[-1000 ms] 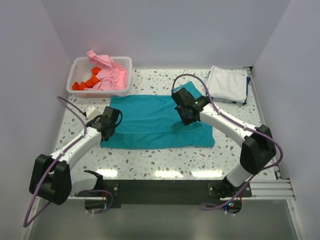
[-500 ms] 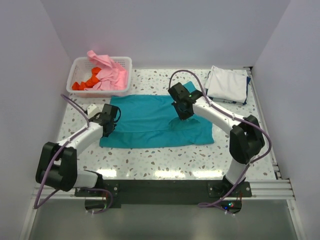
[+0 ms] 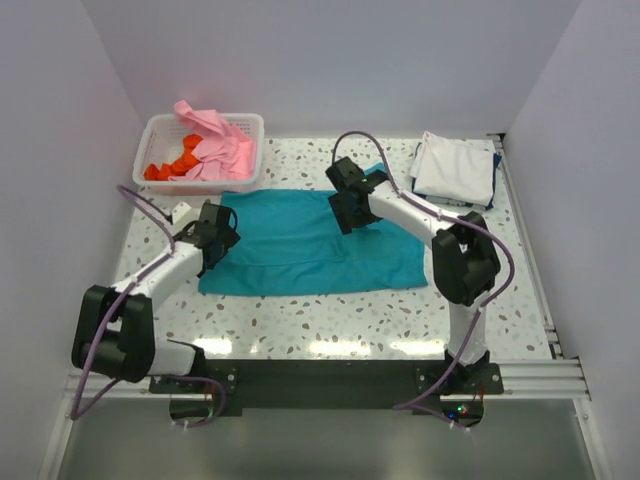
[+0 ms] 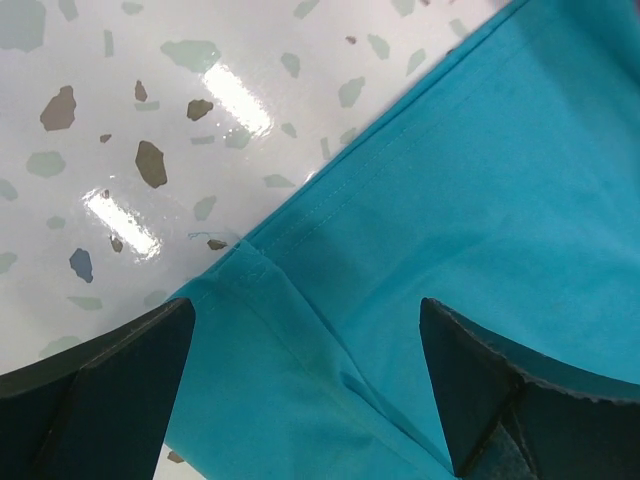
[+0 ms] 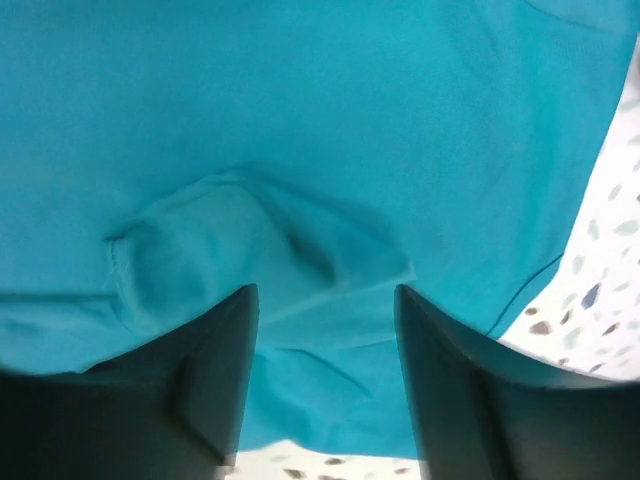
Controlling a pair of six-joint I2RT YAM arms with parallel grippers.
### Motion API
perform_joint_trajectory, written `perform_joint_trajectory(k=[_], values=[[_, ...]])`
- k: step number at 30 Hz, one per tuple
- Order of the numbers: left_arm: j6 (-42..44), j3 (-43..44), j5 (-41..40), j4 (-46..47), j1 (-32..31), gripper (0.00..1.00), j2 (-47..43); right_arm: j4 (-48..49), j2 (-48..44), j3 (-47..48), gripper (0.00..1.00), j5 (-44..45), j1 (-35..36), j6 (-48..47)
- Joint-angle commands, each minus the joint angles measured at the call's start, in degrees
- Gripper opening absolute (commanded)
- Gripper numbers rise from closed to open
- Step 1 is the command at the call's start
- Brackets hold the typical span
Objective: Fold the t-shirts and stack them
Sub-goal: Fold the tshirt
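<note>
The teal t-shirt (image 3: 290,250) lies spread flat across the middle of the table, with a soft fold line along its front half. My left gripper (image 3: 213,232) hovers over its left edge, open, with a hem corner and teal cloth (image 4: 480,180) lying loose between the fingers (image 4: 100,390). Over the shirt's back right part my right gripper (image 3: 345,210) stands open above a rumpled bump of teal cloth (image 5: 300,120); nothing sits between its fingers (image 5: 470,390). A folded white t-shirt (image 3: 455,165) rests on a dark blue one at the back right.
A white slatted basket (image 3: 160,130) at the back left holds a pink t-shirt (image 3: 215,145) and an orange-red one (image 3: 175,160). Speckled tabletop (image 3: 300,320) shows in front of the teal shirt. White walls close in on three sides.
Both grippers were shut and now stand open, with the teal shirt lying loose beneath them. The right gripper has shifted left and toward the back; the left has moved slightly toward the back.
</note>
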Motion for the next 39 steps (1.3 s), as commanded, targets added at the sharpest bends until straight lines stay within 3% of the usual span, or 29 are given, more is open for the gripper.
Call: perform_joint_trajectory(k=[1,5,10,14,19,28,39], values=[[1.63,3.00,-1.29,0.85,0.43,1.00,-6.12,0.51,1.20,6.55,0.99,5.03,-0.59,0.68],[3.21,2.83,-0.33,-0.99,0.43,1.00,-10.70,-0.65,-1.16,7.18,0.99,4.08,-0.59,1.99],[8.82,0.29,8.78,2.24,0.43,1.00,-13.96,4.88,-10.82,-6.16,0.99,-5.05,-0.59,5.07],[15.16,-0.95,20.40,10.42,0.34,1.00,-12.04,8.14,-18.47,-16.98,0.99,-12.87,-0.59,8.32],[16.66,-0.68,27.00,11.84,0.34,1.00,-5.01,9.81,-20.86,-26.83,0.99,-11.22,-0.68,11.84],[14.99,-5.43,27.54,13.24,0.34,1.00,0.54,17.89,-20.86,-35.98,0.99,-17.62,-6.47,15.09],[14.03,-7.71,24.11,8.41,0.34,1.00,0.36,18.34,-26.13,-45.73,0.99,-21.58,-9.91,14.13]])
